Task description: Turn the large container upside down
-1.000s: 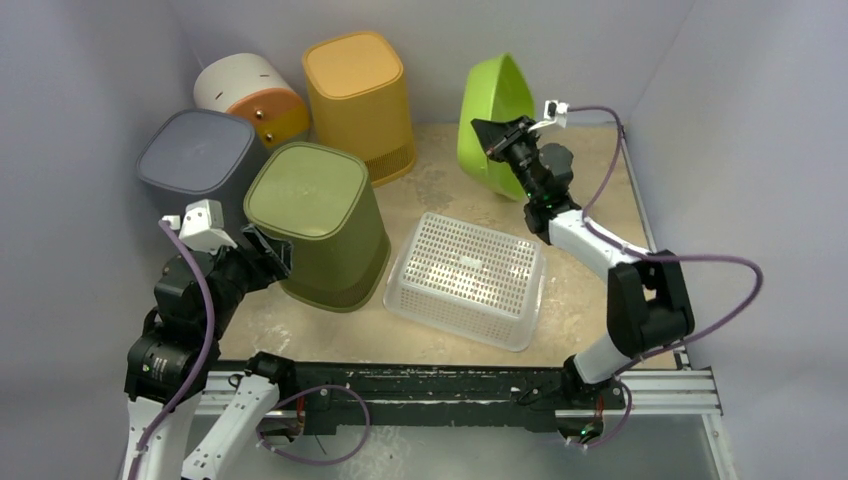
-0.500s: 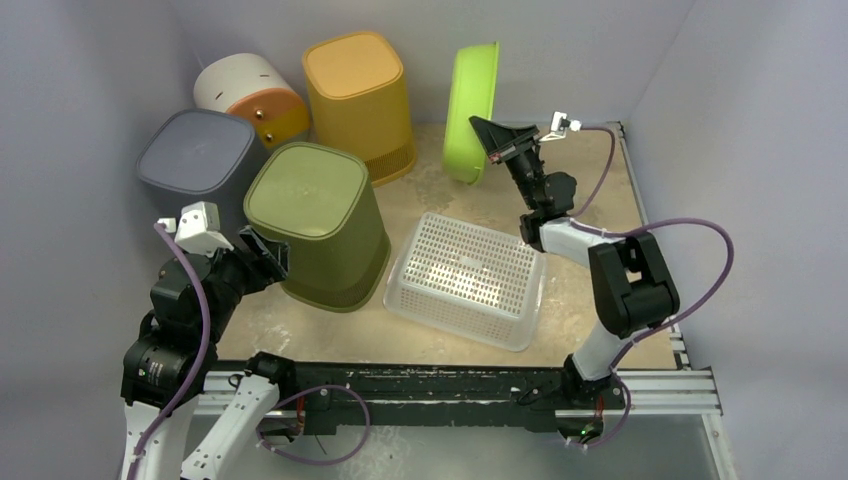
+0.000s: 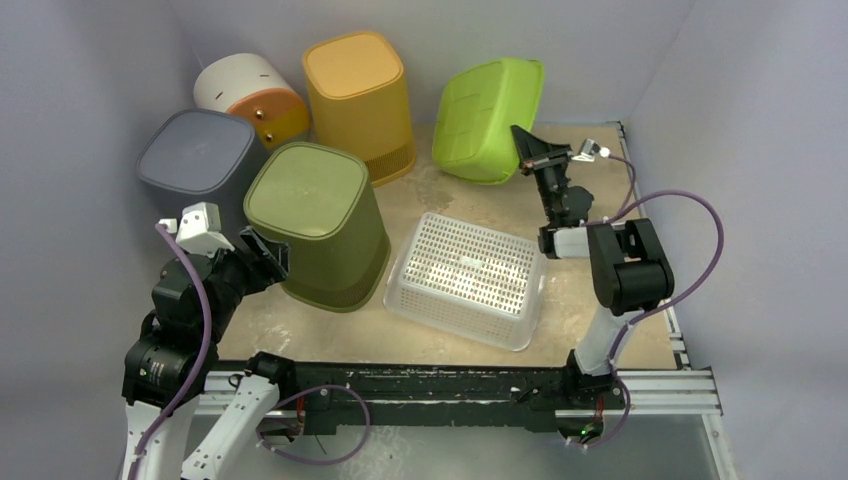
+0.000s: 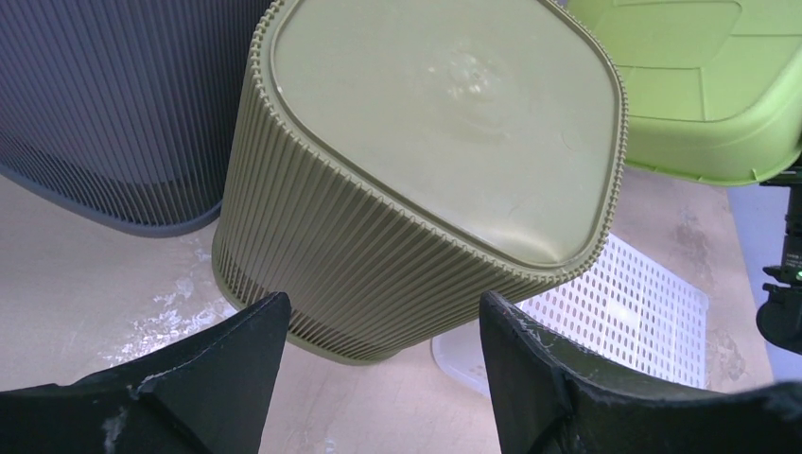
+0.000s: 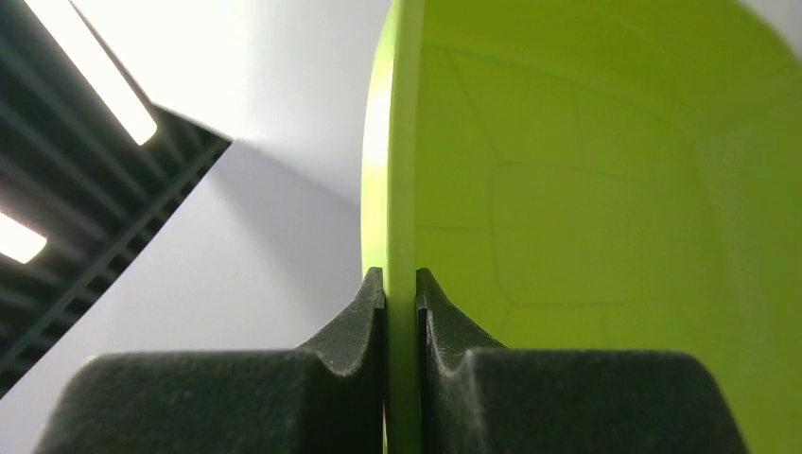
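We see a lime-green tub (image 3: 488, 118), an olive bin (image 3: 318, 222) with fine vertical ribs, a dark grey bin (image 3: 195, 155) ribbed likewise, a mustard-yellow bin (image 3: 358, 100), a white-and-orange canister (image 3: 248, 95), a clear basket (image 3: 468, 278) dotted with holes, a mottled beige counter (image 3: 430, 190), and purple cables (image 3: 720, 245).

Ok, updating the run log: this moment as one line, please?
right gripper: shut on lime tub rim | lime tub: tilted, underside showing | left gripper: open, empty, facing olive bin | flip: not finished

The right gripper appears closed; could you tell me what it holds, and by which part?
The right gripper pinches the green tub by its thin rim.
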`<state>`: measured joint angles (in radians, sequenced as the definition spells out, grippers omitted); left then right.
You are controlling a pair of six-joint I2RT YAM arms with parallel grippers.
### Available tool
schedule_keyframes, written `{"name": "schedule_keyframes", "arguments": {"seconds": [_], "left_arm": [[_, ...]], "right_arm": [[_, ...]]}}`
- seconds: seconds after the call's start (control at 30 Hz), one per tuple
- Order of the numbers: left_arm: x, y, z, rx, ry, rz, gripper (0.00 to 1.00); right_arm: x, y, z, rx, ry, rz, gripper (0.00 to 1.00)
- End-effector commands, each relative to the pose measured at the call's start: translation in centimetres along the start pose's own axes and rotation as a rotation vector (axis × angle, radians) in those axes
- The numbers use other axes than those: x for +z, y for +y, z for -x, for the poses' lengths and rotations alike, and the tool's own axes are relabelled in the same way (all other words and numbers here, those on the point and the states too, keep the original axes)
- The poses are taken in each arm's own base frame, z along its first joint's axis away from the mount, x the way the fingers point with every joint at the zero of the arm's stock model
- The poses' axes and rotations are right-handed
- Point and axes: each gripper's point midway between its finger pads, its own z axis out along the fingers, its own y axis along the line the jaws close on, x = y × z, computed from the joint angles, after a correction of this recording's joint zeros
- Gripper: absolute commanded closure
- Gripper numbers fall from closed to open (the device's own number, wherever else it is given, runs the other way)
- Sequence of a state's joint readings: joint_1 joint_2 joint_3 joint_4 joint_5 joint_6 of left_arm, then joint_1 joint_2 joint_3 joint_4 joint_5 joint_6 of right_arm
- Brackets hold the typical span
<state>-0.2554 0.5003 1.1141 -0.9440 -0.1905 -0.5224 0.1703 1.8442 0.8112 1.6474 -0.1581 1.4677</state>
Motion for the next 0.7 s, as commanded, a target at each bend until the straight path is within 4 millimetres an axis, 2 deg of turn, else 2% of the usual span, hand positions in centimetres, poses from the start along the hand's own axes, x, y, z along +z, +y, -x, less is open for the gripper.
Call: {"name": "schedule_keyframes", "arguments": {"seconds": [0.0, 0.07, 0.23, 0.33, 0.43, 0.67], "left_arm": [[0.5, -0.2, 0.5, -0.010, -0.032, -0.007, 0.30], [0.8, -0.4, 0.3, -0.014, -0.023, -0.016, 0.30], [1.0, -0.4, 0.2, -0.012, -0.019, -0.013, 0.30], [1.0, -0.2, 0.1, -0.006, -0.017, -0.006, 0.30], [1.1, -0.1, 0.0, -0.007, -0.014, -0.003, 0.30], [1.3, -0.3, -0.2, -0.006, -0.005, -0.009, 0.29]], "right_arm": [[-4.1, 3.3, 1.4, -0.086, -0.019, 0.205, 1.00], [-4.7, 2.5, 2.0, -0.104, -0.020, 0.178, 0.92], [-6.2, 0.7, 3.0, -0.134, -0.020, 0.118, 0.83], [-7.1, -0.2, 3.5, -0.147, -0.030, 0.079, 0.74], [-8.1, -1.0, 3.9, -0.168, -0.045, 0.042, 0.69], [-9.6, -3.4, 4.3, -0.184, -0.049, -0.033, 0.66]]}}
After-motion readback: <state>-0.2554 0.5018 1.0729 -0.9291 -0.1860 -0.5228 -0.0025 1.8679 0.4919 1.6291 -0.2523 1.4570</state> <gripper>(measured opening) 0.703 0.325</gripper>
